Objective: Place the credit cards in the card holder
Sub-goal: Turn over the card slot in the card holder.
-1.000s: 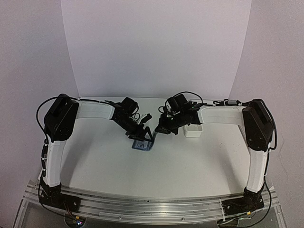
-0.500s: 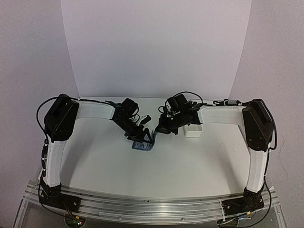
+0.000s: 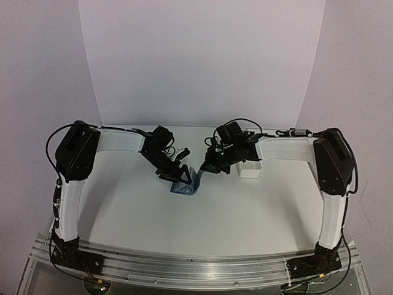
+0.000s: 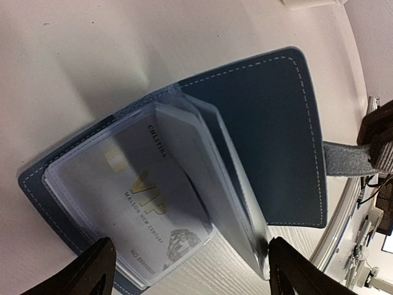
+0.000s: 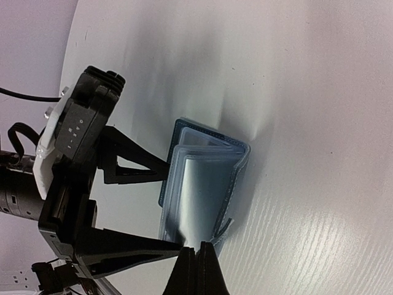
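The blue card holder (image 3: 184, 187) lies open on the white table, clear sleeves fanned up. A silver credit card (image 4: 147, 209) with gold VIP lettering sits in a front sleeve. Another pale card (image 4: 184, 147) stands in the sleeve behind it. My left gripper (image 4: 196, 276) is open, its fingers either side of the sleeves' near edge, holding nothing. My right gripper (image 5: 198, 258) is shut on the card holder's grey clasp tab (image 4: 344, 158), holding the blue flap (image 4: 270, 129) raised. In the top view the left gripper (image 3: 177, 174) and right gripper (image 3: 204, 171) flank the holder.
A small white box (image 3: 250, 169) stands just right of the right gripper, under the right forearm. Both arms reach in from the sides and meet over the table's middle. A white backdrop rises behind the table.
The left gripper has drawn back slightly to the left and its jaws stand a little wider. The flap stands about as it did. The right gripper has stayed put.
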`<state>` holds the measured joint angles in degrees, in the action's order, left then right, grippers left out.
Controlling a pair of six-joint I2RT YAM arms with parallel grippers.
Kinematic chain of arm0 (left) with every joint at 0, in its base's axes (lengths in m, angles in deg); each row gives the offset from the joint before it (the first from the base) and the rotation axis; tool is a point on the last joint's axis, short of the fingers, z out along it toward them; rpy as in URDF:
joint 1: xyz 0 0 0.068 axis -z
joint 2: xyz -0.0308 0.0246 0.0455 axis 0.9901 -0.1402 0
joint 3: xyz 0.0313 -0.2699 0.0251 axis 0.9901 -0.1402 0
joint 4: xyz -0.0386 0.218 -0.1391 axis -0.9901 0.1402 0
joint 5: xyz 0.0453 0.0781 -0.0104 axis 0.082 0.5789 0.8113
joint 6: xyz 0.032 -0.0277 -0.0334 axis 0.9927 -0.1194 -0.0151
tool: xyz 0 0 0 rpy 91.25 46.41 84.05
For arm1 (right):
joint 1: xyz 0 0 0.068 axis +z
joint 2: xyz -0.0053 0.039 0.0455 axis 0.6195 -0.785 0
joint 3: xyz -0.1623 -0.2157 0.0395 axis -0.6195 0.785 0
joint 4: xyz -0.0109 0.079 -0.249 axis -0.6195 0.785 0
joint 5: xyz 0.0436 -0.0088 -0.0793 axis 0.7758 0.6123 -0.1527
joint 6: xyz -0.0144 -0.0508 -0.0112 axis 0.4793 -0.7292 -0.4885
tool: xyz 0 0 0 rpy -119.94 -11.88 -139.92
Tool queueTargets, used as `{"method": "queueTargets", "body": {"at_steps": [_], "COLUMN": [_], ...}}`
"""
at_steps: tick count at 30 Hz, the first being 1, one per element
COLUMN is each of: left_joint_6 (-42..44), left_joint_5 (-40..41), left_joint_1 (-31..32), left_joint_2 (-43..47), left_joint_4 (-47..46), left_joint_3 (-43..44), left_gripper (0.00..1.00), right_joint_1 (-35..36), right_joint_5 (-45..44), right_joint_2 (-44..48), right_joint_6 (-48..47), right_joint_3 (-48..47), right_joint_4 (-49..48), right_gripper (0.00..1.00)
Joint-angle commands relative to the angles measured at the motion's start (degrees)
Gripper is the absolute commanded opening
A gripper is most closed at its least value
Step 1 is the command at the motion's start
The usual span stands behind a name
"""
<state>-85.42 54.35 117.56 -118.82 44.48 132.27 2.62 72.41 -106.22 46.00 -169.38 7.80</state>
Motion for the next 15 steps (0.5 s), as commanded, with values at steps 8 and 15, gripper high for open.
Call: {"method": "queueTargets", "body": {"at_steps": [8, 15], "left_joint_6": [2.51, 3.68], "left_joint_5": [-4.54, -8.33], "left_joint_1": [-0.90, -1.07], "left_joint_2": [0.88, 0.66], "left_joint_4": [-3.21, -4.34], "left_joint_3": [0.84, 1.50], "left_gripper": [0.52, 0.51], "right_joint_1": [0.32, 0.32], "right_joint_5": [-0.13, -0.27], "right_joint_2": [3.07, 3.12], "right_joint_6": [-0.77, -0.82], "right_joint_3": [0.42, 0.58], "right_joint_4": [-1.22, -1.31], "right_gripper": [0.00, 0.00]}}
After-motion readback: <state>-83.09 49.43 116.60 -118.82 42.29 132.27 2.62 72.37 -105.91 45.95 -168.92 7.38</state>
